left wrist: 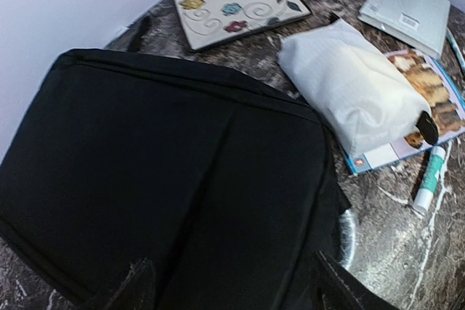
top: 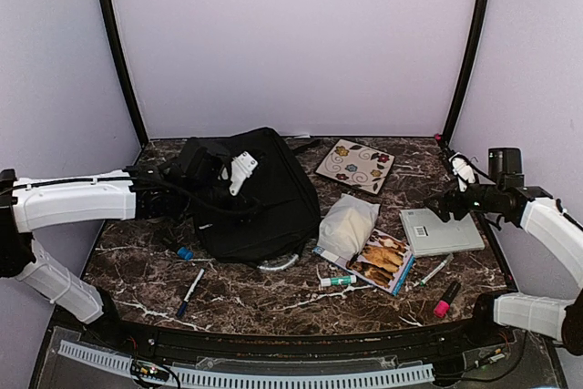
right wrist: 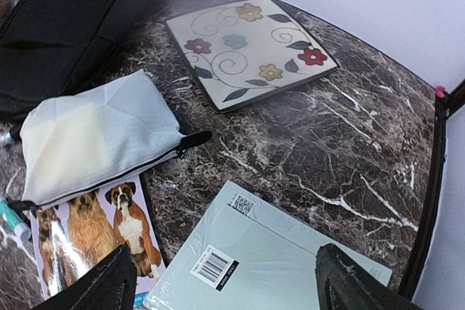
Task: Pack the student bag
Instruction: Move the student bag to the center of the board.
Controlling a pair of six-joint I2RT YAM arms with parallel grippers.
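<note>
1. Left gripper (left wrist: 234, 290): jaws spread wide with nothing between them, poised over black fabric at the lower edge of the left wrist view.
2. Student bag (top: 266, 196): lies flat on the marble table (top: 273, 302), left of centre in the top view, with the left arm reaching across it.
3. Pen (top: 190, 291): lower left, in front of the bag and apart from it.
4. Floral-patterned square (top: 355, 166): upper centre, near the bag's right corner.
5. White zip pouch (top: 348, 225): centre, just beside the bag, resting partly on a dog-picture book (top: 384, 261) — a glue stick (top: 339, 280) lies at that book's lower left edge.
6. Grey book (top: 442, 230): right of centre.
7. Pink marker (top: 446, 300): lower right.
8. Right gripper (right wrist: 225, 288): jaws wide apart and empty — above the grey book.
</note>
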